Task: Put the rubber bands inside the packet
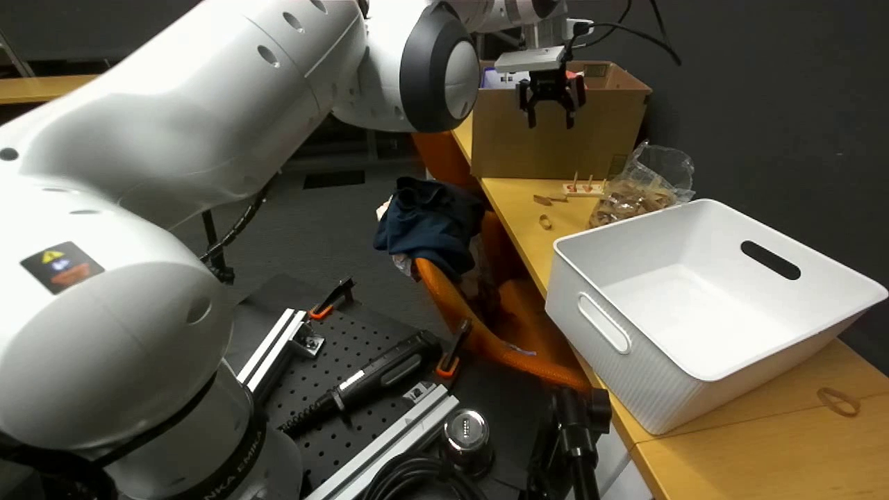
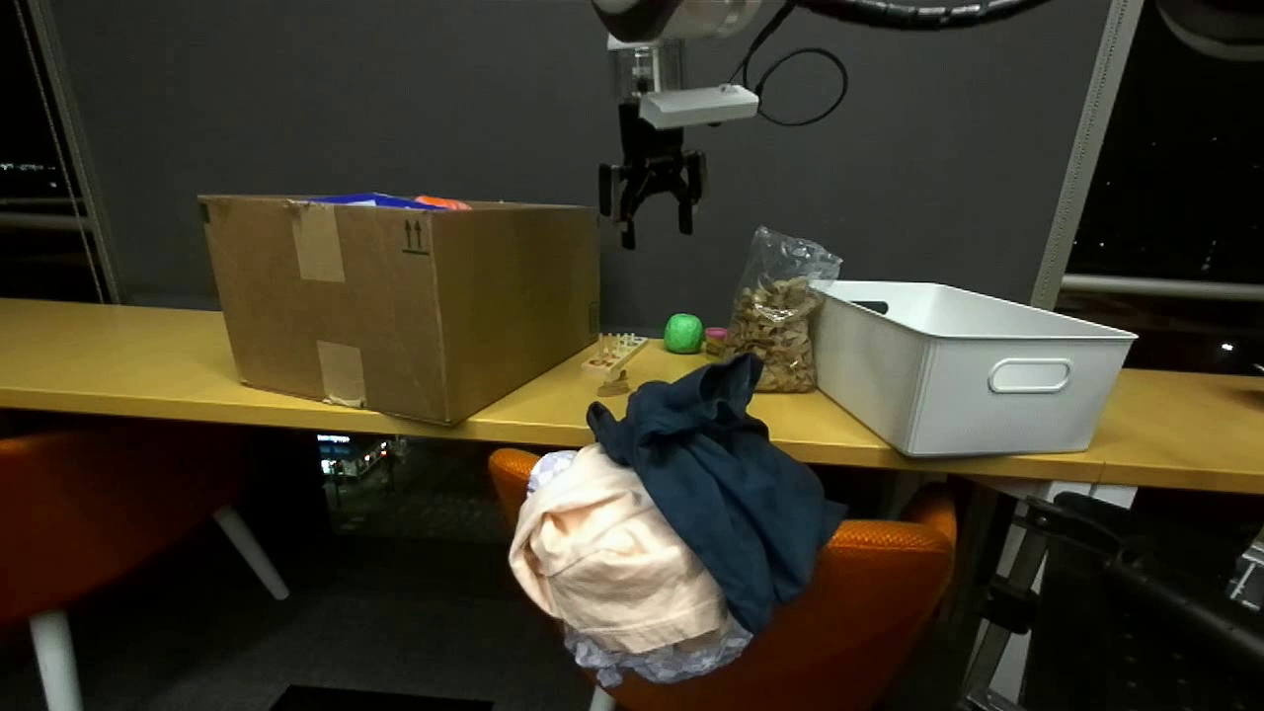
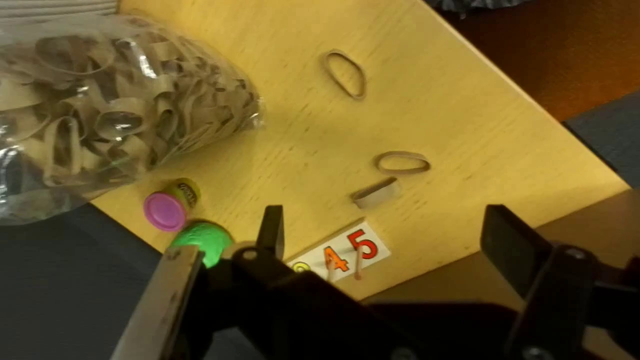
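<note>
Three tan rubber bands lie loose on the table in the wrist view: an oval rubber band (image 3: 362, 94), a flatter rubber band (image 3: 402, 170) and a rubber band standing on edge (image 3: 377, 195). One more rubber band (image 1: 838, 411) rests beyond the white tub in an exterior view. The packet (image 2: 775, 336), a clear crinkly bag full of tan bands, stands upright against the tub; its top looks loose, but I cannot tell how far it gapes. High above the table, near the cardboard box, my gripper (image 1: 551, 126) hangs open, pointing down, nothing between its fingers (image 3: 272, 227).
A large white tub (image 2: 1027, 395) adjoins the packet. On the opposite side stands a tall cardboard box (image 2: 513, 306) with items inside. A numbered peg board (image 3: 375, 230), a green ball (image 3: 207, 240) and a small pink-lidded pot (image 3: 165, 211) sit between. Clothes drape a chair (image 2: 869, 583) at the table edge.
</note>
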